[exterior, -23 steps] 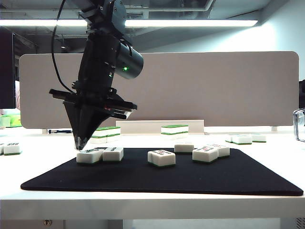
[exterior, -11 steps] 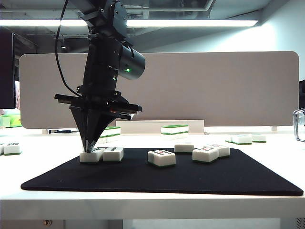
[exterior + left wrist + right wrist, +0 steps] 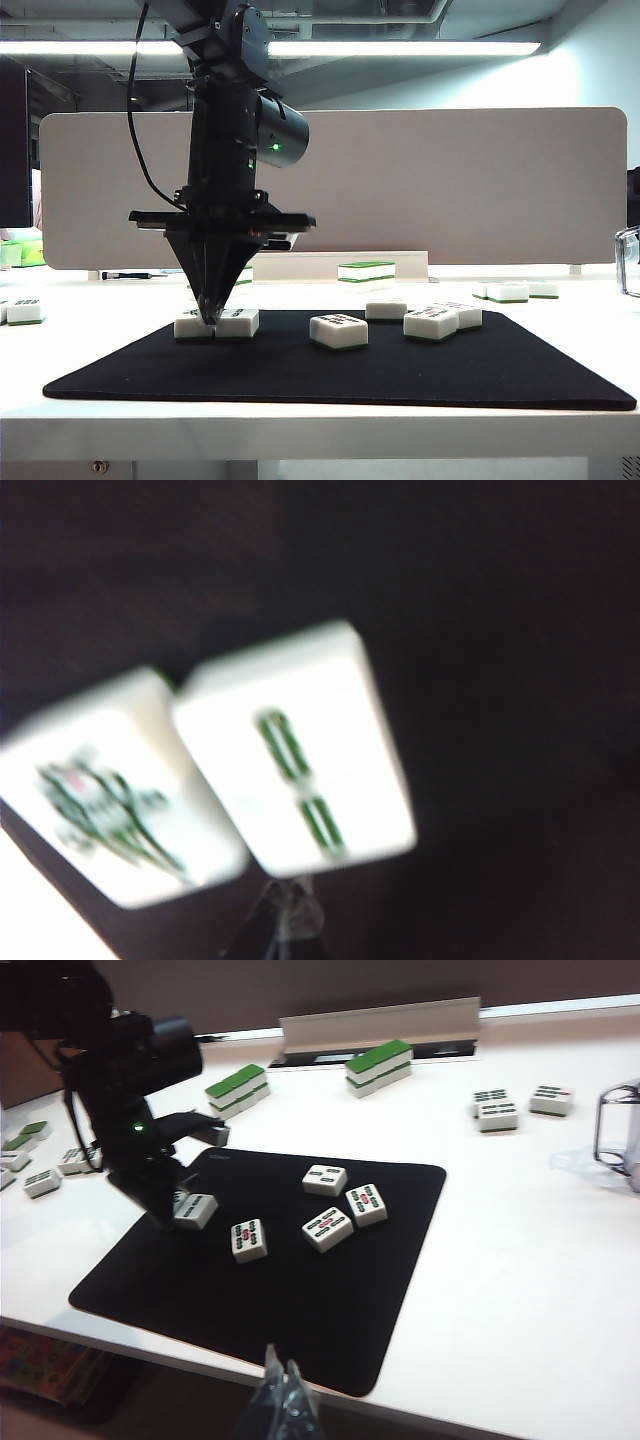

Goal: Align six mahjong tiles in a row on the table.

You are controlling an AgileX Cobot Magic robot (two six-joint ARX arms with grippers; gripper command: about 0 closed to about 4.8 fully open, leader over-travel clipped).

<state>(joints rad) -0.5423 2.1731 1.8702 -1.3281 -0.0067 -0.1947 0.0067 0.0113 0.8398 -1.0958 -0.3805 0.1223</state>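
The left gripper had slid rightward along the left end of the black mat over the last second, its closed, empty fingertips coming down from beside the leftmost tile to the seam between the two left mahjong tiles. In that time the outer tile, which had sat skewed and sticking out to the left, was nudged in until it lay snug against its neighbour. To my eye that was the start of the row: two tiles paired, side faces touching, with four more to bring over. Those four were scattered on the mat, a single tile near the middle, one further back and a touching pair to the right, all well apart from the left pair. The right gripper hung over the near edge of the tabletop, its fingers pressed together on nothing. The tiles were chunky rounded blocks, glossy white with a thin green base; up close the left wrist view, though blurred, showed one face with two green bars and the other with a busier red and green figure. The mat looked matt and thin, with rounded corners, and the white desk around it smooth and faintly reflective.
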